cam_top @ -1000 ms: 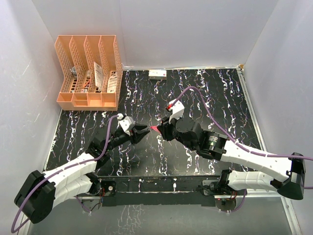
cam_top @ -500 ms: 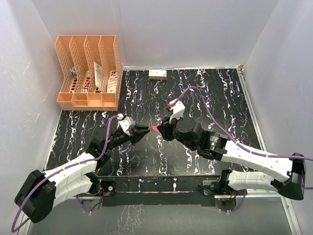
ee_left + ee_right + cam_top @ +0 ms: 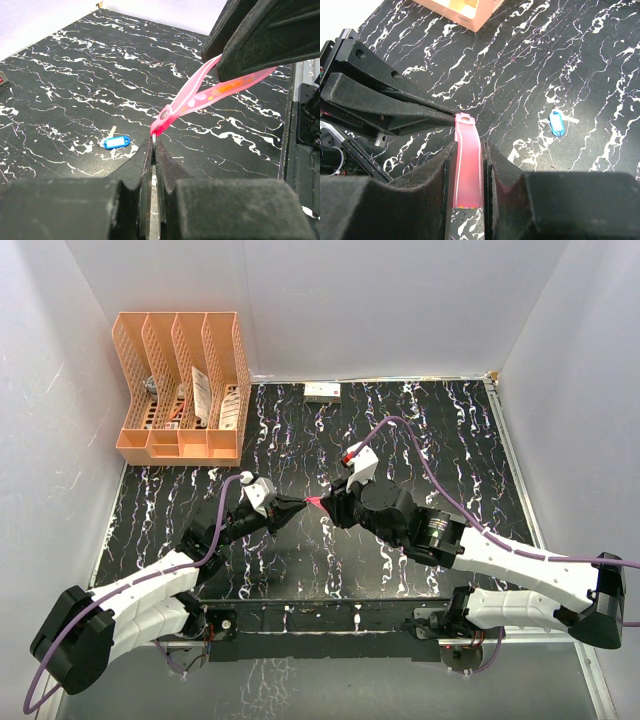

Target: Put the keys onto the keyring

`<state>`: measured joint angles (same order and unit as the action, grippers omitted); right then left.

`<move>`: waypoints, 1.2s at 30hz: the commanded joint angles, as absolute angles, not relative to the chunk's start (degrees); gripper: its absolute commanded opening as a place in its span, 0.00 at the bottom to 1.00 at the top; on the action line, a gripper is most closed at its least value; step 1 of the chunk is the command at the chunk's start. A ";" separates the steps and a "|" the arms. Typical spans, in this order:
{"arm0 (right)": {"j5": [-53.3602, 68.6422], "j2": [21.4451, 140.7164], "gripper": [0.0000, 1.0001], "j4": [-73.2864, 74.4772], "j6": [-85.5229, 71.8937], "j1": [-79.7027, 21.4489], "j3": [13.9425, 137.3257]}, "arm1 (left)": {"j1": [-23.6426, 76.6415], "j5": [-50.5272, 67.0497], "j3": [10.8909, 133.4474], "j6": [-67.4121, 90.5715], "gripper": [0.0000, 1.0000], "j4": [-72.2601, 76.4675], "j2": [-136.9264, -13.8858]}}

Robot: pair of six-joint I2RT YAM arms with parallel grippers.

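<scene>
The keyring's red-pink strap [image 3: 200, 97] hangs in the air between my two grippers; it also shows in the top view [image 3: 315, 501] and the right wrist view [image 3: 468, 165]. My right gripper [image 3: 470, 145] is shut on the strap's far end. My left gripper [image 3: 153, 145] is shut on the thin metal ring [image 3: 153, 136] at the strap's riveted end. In the top view the left gripper [image 3: 297, 505] and the right gripper [image 3: 328, 502] meet tip to tip over the middle of the table. The blue-headed key [image 3: 116, 142] lies flat on the black marbled table, also in the right wrist view [image 3: 556, 123]. I cannot make out the silvery-white key.
An orange file holder [image 3: 180, 390] with papers stands at the back left corner. A small white box [image 3: 322, 391] lies at the back edge. White walls close in the table on three sides.
My left gripper's jaws look narrower and have edged right onto the strap's ring end. The right arm has hardly moved.
</scene>
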<state>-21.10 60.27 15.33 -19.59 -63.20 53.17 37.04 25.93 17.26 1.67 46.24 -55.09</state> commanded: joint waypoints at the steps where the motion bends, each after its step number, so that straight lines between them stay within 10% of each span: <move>1: -21.18 58.88 0.23 13.84 -19.65 -63.10 56.00 | 37.31 26.65 19.86 1.00 0.00 47.17 -54.70; 36: -25.92 75.91 0.24 8.87 -9.81 -60.73 73.25 | 37.40 36.92 17.95 7.45 0.00 52.48 -55.12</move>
<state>-25.76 74.87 14.33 -12.05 -61.78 68.45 37.17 34.06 17.89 6.37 47.83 -55.00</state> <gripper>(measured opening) 0.243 0.014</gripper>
